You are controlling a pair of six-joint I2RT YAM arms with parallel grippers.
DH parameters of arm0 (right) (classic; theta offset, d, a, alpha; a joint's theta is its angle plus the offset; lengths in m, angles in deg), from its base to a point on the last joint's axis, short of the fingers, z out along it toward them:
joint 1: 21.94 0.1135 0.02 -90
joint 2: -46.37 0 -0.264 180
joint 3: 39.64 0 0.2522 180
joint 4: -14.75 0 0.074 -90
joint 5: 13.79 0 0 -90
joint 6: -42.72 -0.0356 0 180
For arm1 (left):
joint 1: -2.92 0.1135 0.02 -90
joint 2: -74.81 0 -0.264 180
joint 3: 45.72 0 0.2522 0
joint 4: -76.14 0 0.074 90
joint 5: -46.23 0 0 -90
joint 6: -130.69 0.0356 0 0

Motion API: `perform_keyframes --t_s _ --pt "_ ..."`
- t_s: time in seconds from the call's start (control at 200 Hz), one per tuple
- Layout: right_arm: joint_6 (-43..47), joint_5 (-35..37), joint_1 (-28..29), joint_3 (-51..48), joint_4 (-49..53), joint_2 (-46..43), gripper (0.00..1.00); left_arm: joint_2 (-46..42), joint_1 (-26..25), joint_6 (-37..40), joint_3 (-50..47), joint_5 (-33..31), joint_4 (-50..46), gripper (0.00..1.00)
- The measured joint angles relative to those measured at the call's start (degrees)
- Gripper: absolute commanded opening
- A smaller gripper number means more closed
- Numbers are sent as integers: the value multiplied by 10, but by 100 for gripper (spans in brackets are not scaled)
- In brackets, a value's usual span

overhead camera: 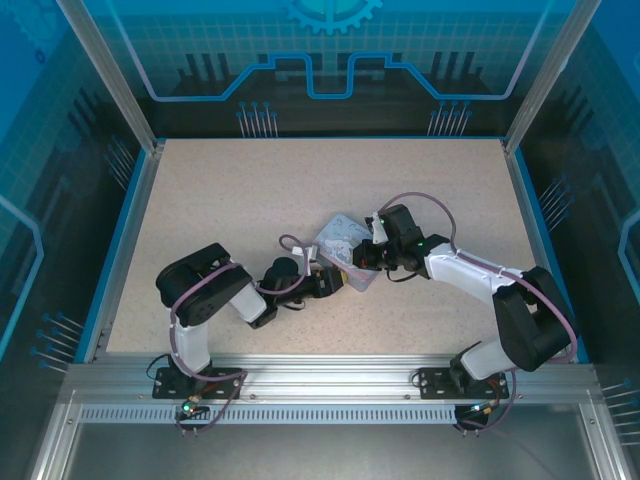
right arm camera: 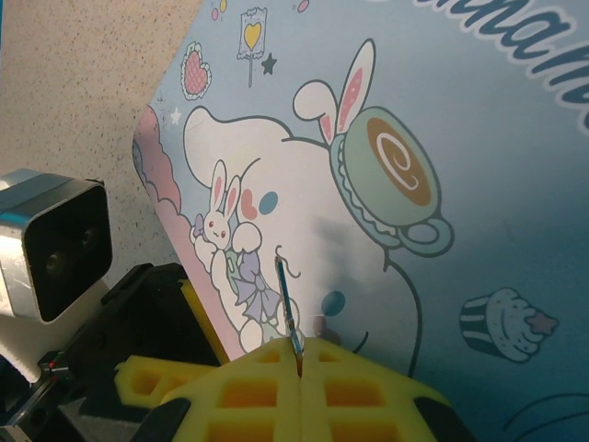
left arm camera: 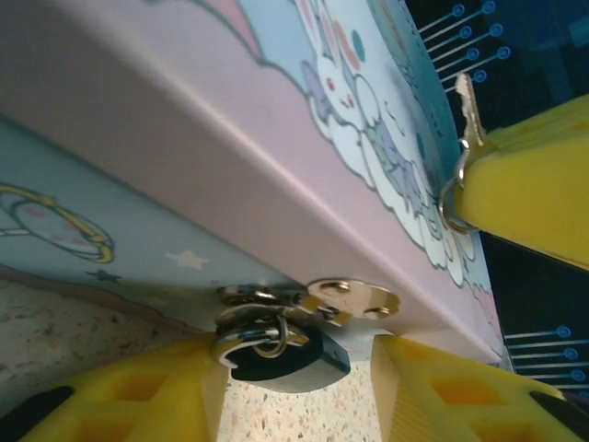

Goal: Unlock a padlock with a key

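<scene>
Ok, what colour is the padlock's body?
Dark teal, almost black; the padlock shows best in the left wrist view.

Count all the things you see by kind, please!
Pale blue rectangular cartoon tin box: 1
Tiny dark teal padlock with metal shackle: 1
Small thin metal key: 1
Yellow-fingered robot hands: 2 (left hand, right hand)
Total: 5
</scene>
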Motion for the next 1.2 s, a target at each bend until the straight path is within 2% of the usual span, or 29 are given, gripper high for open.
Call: perform_keyframes --t_s 0.075,0.155,0.255,0.78,1.066,1.201 --pt "0 0 0 0 0 0 0 2 -2 -6 0 -12 0 40" --pt "0 0 0 0 0 0 0 3 -3 -12 0 -18 3 45" --pt "0 0 0 0 0 0 0 4 -7 -19 0 -27 9 46" --pt "0 0 0 0 -1 0 0 9 -44 -42 13 -123 -10 33" --pt "0 0 0 -2 -5 -2 0 9 -50 -49 16 -150 -18 30" --pt "17 6 -2 -19 10 -37 0 4 -50 -60 16 -160 -24 27"
